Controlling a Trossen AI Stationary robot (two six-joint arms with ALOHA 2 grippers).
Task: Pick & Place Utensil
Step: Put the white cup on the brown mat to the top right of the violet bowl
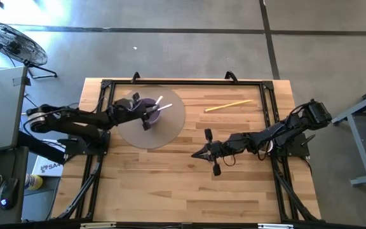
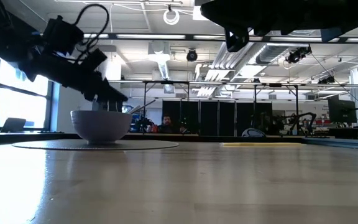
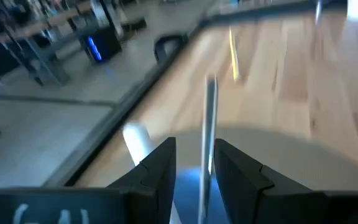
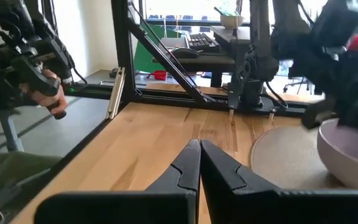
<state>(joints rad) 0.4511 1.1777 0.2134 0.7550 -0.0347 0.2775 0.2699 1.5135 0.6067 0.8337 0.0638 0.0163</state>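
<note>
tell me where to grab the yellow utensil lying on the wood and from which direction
Grip the yellow utensil near the middle of its thin shaft, coming straight down from above with the fingers across its width. It lies flat on the bare table, clear of the mat and bowl, so nothing blocks a top approach.

Left end effector (image 1: 150, 116) partly open, right end effector (image 1: 199, 154) closed.

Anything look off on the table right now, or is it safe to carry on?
Nothing spilled or damaged. The bowl sits upright on the round mat, utensils inside. One yellow stick lies alone on the table, away from the mat. The left gripper is at the bowl.
</note>
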